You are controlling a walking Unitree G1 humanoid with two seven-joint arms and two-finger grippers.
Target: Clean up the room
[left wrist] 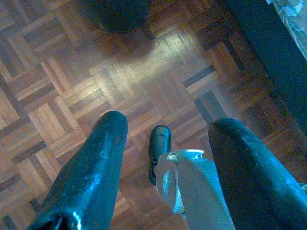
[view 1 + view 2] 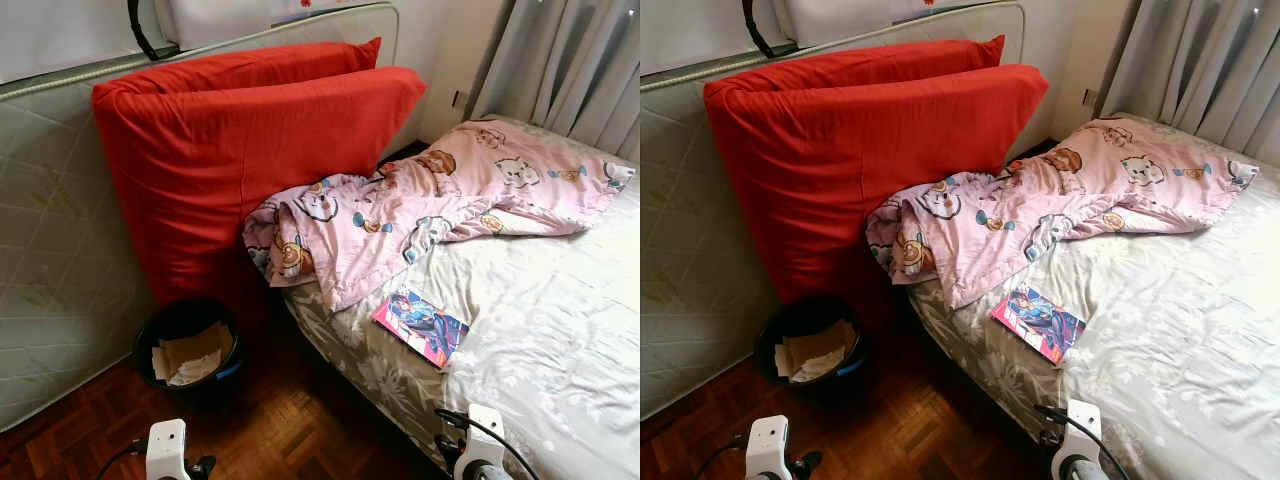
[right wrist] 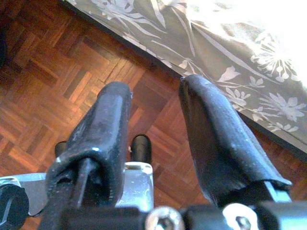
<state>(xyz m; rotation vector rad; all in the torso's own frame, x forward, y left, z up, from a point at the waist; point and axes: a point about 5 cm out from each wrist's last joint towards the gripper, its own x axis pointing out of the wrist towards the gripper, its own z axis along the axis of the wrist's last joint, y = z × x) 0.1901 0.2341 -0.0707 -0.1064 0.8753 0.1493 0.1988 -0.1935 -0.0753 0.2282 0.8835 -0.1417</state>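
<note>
While both arms hang low over the parquet floor (image 1: 72,91), the left gripper (image 1: 165,132) has its fingers spread wide and empty, and the right gripper (image 3: 153,96) is parted a little, also empty, with the bed's edge (image 3: 225,52) just beyond it. Ahead of the left gripper stands a black bin (image 2: 187,345) with paper in it, at the foot of red cushions (image 2: 240,160). Ahead of the right gripper a book (image 2: 421,326) lies near the bed's edge, and beyond it a pink blanket (image 2: 440,200) is crumpled across the bed.

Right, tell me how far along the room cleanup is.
Done: papers already sit in the black bin. In hand: nothing; the left claw and right claw hang open over the parquet floor. Left: the pink blanket lies crumpled and a comic book lies on the bed.
</note>
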